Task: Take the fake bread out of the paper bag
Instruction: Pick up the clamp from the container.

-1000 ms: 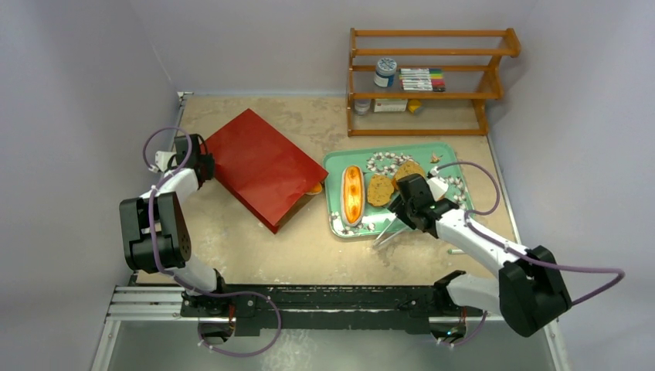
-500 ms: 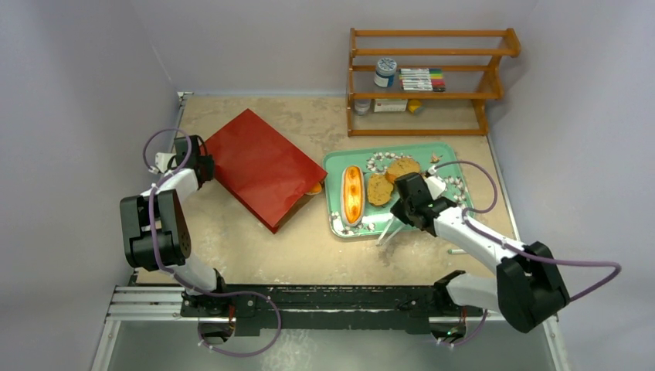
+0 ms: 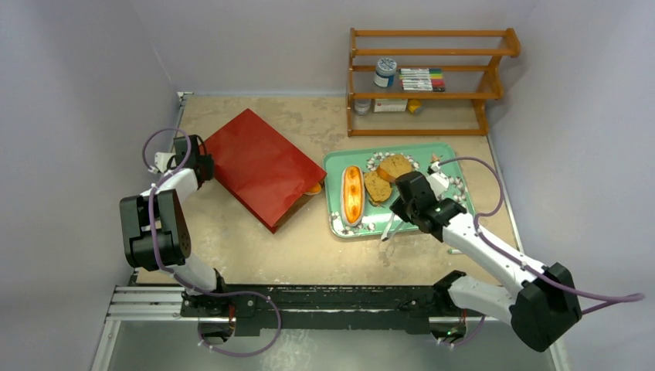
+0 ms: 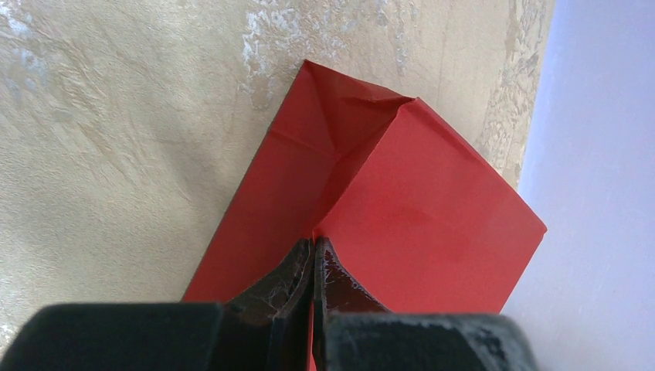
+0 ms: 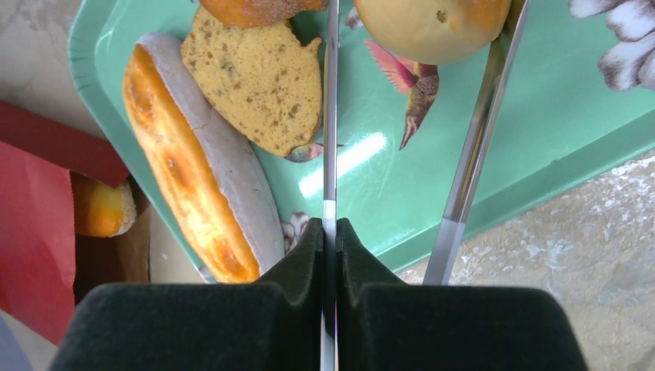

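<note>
The red paper bag [image 3: 259, 166] lies flat on the table with its mouth toward the tray. My left gripper [image 3: 205, 166] is shut on a fold at the bag's closed end [image 4: 417, 220]; its jaws [image 4: 315, 243] pinch the red paper. An orange roll [image 5: 99, 207] sits just inside the bag's brown mouth. On the green floral tray [image 3: 440, 154] lie a long loaf [image 3: 352, 193], a toast-like slice [image 5: 259, 81] and a pale round bread [image 5: 432, 23]. My right gripper [image 5: 330, 226] is shut on one arm of the metal tongs [image 5: 330, 116], above the tray's near edge.
The tongs' second arm [image 5: 475, 154] stands free to the right of my fingers, and their rear end [image 3: 388, 229] sticks out over the table. A wooden shelf [image 3: 429, 81] with jars and markers stands at the back right. Grey walls close in both sides.
My right gripper has shut on the tongs, and its arm has swung so the tongs stand steeper. The two slices have slid slightly toward the back left. The left arm has not moved.
</note>
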You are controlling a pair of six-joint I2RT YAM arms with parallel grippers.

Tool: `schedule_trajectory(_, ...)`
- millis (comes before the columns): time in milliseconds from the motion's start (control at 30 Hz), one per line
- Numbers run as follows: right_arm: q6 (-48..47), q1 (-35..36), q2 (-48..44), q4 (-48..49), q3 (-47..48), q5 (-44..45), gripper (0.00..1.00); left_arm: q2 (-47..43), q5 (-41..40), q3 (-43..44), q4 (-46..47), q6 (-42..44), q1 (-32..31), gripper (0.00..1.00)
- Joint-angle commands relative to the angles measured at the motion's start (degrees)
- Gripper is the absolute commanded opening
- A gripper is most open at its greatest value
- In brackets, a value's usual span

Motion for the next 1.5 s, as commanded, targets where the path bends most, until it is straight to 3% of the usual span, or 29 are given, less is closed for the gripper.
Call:
schedule_trajectory(0,1.8,0.9,-3.7,-1.9,3.1,4.5,0.0,0.0,-0.7,2.5,0.6,-0.5,0.5,0.0)
schedule_trajectory(200,1.6,2.7,-2.2,-3.0,3.2,7.3,0.0,0.2,-0.9,2.7,0.5,-0.4,0.6,0.0)
schedule_trajectory(567,0.4,3.6,10.6,-2.6,6.6,13.7,0.0,1.1,-0.9,3.2,1.0,-0.3,0.6,0.0)
schedule_trajectory(667,0.8,4.0,10.5,-2.1,6.1,12.6,0.0,0.4,-1.2,3.7,0.7,0.5,0.6,0.18)
schedule_trajectory(800,-0.1,4.1,10.8,-1.9,7.2,12.5,0.0,-0.8,-2.3,5.0,-0.1,1.3,0.6,0.32)
schedule_trajectory(1067,-1.5,4.8,8.5,-3.0,8.9,13.6,0.0,-4.9,-3.6,5.2,-1.1,2.0,0.6,0.41)
schedule_trajectory(1467,0.1,7.1,5.0,-8.2,11.6,16.6,0.0,-10.8,-3.4,5.0,-1.6,-0.4,0.6,0.42)
